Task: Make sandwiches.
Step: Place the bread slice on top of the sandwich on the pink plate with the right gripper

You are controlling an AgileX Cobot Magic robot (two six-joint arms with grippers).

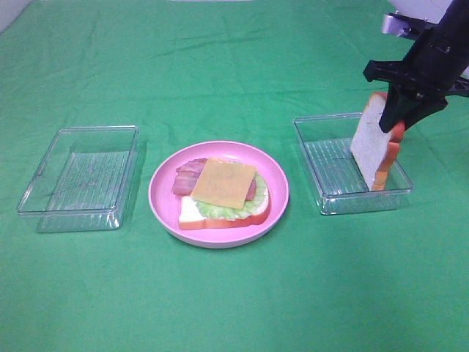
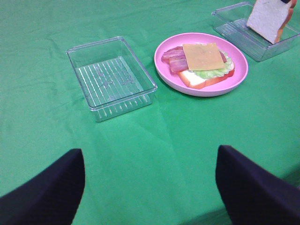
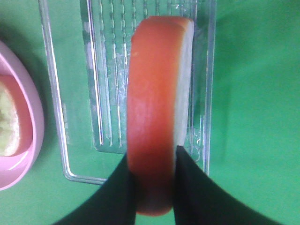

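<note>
Green cloth covers the whole table, where the right gripper (image 1: 399, 117) is seen clamped across the crust of a toy bread slice (image 1: 368, 139), held upright over its clear tray (image 1: 311, 158). Stiff, light and smooth, it is judged best pinched at the crust. Beyond lie the pink plate (image 1: 161, 194) with the open-faced sandwich (image 1: 222, 192), unobstructed cloth between, and the left gripper (image 2: 150, 187), spread wide.

Right arm (image 1: 432, 51) cut off by the exterior high view's top-right edge. Lower bread slice (image 1: 192, 213) mostly covered by lettuce (image 1: 220, 209), cheese (image 1: 223, 182) & bacon (image 1: 187, 176); bacon partly under cheese. Left wrist view: only two dark fingers (image 2: 42, 192) show, rest out of frame; upright bread slice (image 2: 269, 18) cropped at top. Right wrist view: pink plate (image 3: 21, 140) cut off at edge; slice's crust plainly visible betw. jaws.
</note>
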